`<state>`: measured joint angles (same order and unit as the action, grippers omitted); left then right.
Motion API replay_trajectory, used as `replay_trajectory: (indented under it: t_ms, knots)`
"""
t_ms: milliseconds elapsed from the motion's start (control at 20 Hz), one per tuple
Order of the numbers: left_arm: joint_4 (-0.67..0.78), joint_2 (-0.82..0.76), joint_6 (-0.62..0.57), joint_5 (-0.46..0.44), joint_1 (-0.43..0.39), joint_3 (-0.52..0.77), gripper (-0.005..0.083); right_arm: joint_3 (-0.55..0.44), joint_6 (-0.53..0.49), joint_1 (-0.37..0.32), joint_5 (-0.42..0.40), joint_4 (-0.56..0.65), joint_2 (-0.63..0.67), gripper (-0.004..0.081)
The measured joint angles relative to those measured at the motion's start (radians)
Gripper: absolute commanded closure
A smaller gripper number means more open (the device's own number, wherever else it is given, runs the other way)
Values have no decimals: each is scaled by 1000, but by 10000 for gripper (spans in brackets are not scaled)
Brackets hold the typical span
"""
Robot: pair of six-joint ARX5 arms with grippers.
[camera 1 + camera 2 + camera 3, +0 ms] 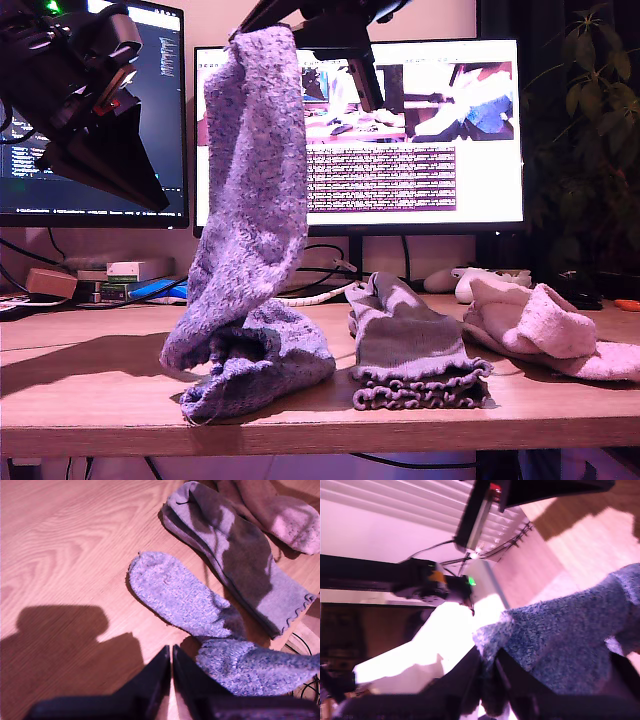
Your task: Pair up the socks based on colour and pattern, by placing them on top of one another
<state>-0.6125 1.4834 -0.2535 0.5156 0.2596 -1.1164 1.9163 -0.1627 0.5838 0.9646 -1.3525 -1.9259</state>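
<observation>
Fingers: my second gripper (487, 672) is pinching the hanging blue sock (255, 190) by its cuff; my first gripper (171, 672) is hovering with fingers together, holding nothing.
Blue socks: the hanging one's toe is touching the second blue sock (262, 375) lying on the counter (90, 385).
Grey socks (410, 350): lying stacked just beside.
Pink socks (545, 325): lying towards the exterior view's right.

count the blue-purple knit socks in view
2: one sock hangs from my second pincer, its lower end draping onto the other sock, which lies on the desk. More may hide beneath.
</observation>
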Motion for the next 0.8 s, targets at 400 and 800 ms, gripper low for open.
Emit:
replay_trajectory:
  t_ms: [400,800]
  knots:
    - [7,0,0,6,0,0,797,65,-19,-3,-36,-3,0,781]
    - [42,0,12,7,0,0,797,65,-45,-6,-349,76,-3,781]
